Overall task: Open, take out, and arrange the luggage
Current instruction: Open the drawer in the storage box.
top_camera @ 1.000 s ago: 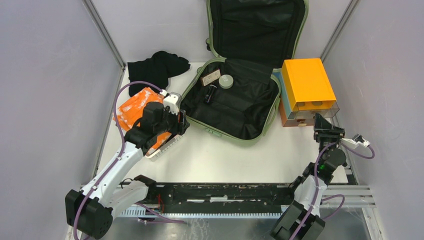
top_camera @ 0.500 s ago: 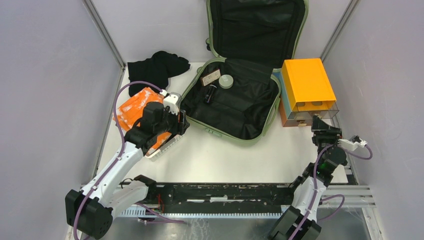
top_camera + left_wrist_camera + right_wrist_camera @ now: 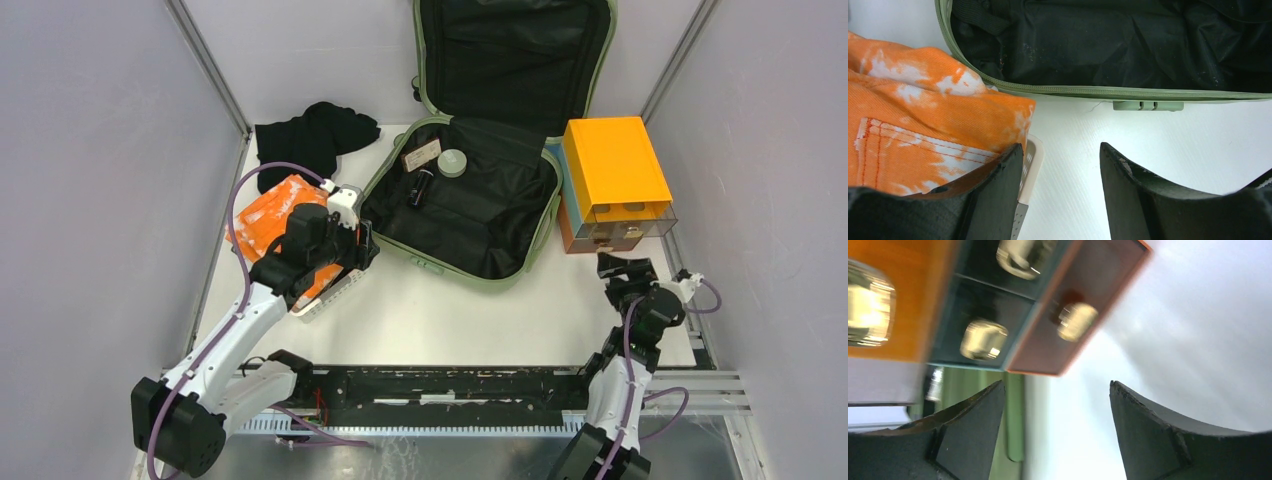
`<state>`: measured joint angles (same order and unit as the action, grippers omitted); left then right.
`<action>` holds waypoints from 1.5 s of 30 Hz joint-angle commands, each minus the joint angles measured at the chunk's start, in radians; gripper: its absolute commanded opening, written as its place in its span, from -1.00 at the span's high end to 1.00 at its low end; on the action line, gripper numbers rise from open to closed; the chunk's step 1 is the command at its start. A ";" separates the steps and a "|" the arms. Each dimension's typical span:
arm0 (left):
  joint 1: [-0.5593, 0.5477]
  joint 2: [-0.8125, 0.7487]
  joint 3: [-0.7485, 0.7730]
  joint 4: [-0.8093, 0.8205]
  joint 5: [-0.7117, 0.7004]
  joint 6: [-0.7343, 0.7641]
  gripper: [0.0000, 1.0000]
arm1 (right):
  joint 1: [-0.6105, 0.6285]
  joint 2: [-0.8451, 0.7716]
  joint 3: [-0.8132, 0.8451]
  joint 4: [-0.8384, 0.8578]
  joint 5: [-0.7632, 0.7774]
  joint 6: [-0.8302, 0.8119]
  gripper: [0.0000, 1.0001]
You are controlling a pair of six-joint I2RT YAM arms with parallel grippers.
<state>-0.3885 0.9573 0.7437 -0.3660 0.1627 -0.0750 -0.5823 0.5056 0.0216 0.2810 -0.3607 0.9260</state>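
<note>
Right tool point(image 3: 614, 268) drew back leftward; jaws apart.

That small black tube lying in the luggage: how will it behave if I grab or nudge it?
The black tube looks cylindrical and lies on its side, so it will probably roll if nudged. It seems small and rigid, likely light. The luggage lining beneath is wrinkled fabric and may give under a push.
</note>
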 commanded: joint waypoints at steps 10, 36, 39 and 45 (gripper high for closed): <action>-0.002 0.018 0.013 0.027 0.002 0.023 -0.29 | 0.113 -0.014 0.149 -0.291 0.033 -0.291 -0.65; -0.001 0.139 0.281 0.117 0.329 -0.265 -0.36 | 0.360 0.219 0.795 -0.397 -0.214 -0.747 -0.43; -0.001 0.179 0.309 0.120 0.333 -0.279 -0.35 | 0.360 0.360 0.997 -0.551 -0.030 -0.795 -0.10; -0.002 0.207 0.316 0.097 0.295 -0.223 -0.35 | 0.361 0.527 1.230 -0.776 0.197 -0.918 0.54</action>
<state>-0.3885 1.1625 1.0168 -0.2977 0.4561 -0.3058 -0.2230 0.9714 1.1557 -0.2874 -0.3687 0.1158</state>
